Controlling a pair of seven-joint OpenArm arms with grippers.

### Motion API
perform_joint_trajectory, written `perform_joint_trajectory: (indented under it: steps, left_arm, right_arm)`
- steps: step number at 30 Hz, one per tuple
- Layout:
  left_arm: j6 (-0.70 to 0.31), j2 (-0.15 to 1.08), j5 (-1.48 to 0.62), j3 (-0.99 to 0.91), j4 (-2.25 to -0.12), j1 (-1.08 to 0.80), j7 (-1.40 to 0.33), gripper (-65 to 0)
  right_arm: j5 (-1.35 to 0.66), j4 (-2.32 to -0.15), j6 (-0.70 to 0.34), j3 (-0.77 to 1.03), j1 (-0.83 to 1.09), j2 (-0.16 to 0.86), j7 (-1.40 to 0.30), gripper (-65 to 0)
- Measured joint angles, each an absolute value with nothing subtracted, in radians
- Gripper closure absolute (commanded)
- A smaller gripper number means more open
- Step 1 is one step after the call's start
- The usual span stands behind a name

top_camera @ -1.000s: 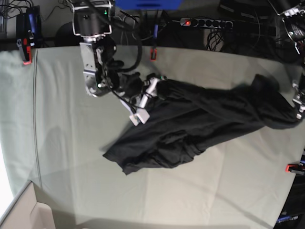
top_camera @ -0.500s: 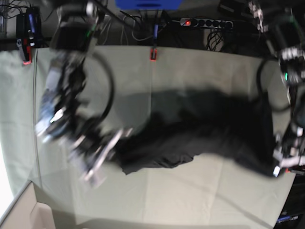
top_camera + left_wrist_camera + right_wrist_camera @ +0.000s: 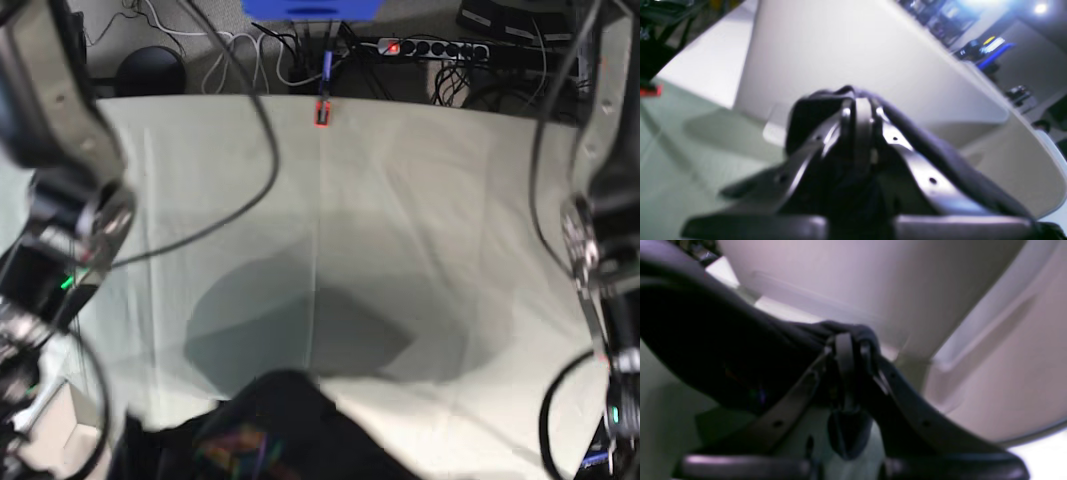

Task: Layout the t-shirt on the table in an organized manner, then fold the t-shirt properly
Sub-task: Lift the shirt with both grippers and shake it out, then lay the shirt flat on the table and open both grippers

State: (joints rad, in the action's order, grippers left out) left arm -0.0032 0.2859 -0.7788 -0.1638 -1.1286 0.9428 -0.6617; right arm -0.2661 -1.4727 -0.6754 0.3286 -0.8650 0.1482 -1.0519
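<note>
- Left gripper (image 3: 860, 103): jaws together, clamped on a bunched fold of the t-shirt (image 3: 940, 160); black cloth wrapped over the fingertips and trailed off to the lower right of the left wrist view.
- Right gripper (image 3: 848, 343): jaws together too, pinching another bunch of the t-shirt (image 3: 706, 340); the dark fabric stretched away to the upper left of the right wrist view.
- Both wrist views blurred; behind the grippers only a pale curved surface, can't say what it was.
- Base view: the t-shirt (image 3: 275, 430) hung at the bottom edge of the frame, held up off the table (image 3: 400, 200), with a grey shadow on the cloth beneath it.
- Small rainbow line graphic (image 3: 235, 447) showed on the shirt's lower left; no letters readable in it.
- No readable brand, label or writing anywhere.
- Arm links at the far left (image 3: 70, 150) and far right (image 3: 600, 230) of the base view; the grippers themselves out of that frame.
- Table covered in pale greenish-grey creased cloth, one long crease running front to back near the middle.
- Red-orange clamp (image 3: 322, 112) on the far edge.
- Behind the table: power strip (image 3: 430, 47) with a red lit switch, tangled cables, a blue object (image 3: 310, 8) at top centre.
- Second red clamp (image 3: 650, 90) in the left wrist view.
</note>
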Motion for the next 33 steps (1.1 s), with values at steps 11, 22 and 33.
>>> perform_joint_trajectory:
  steps: [11,22,33]
  left_arm:
    - [0.01,0.252,-0.761,-0.202,-1.06,0.612,-0.667,-0.2]
    - [0.006,0.258,-0.766,-0.361,-1.064,0.244,-0.67,-0.5]
    - [0.0,0.274,-0.77,-0.543,-1.063,0.159,-0.831,-0.6]
  right_arm:
    - [-0.254,-1.543,-0.693,0.35,-0.544,0.107,-1.098,0.0]
    - [-0.25,-1.611,-0.694,0.362,-0.089,-0.118,-0.981,0.0]
    - [-0.256,-1.612,-0.692,0.362,0.009,-0.065,-0.964,-3.6]
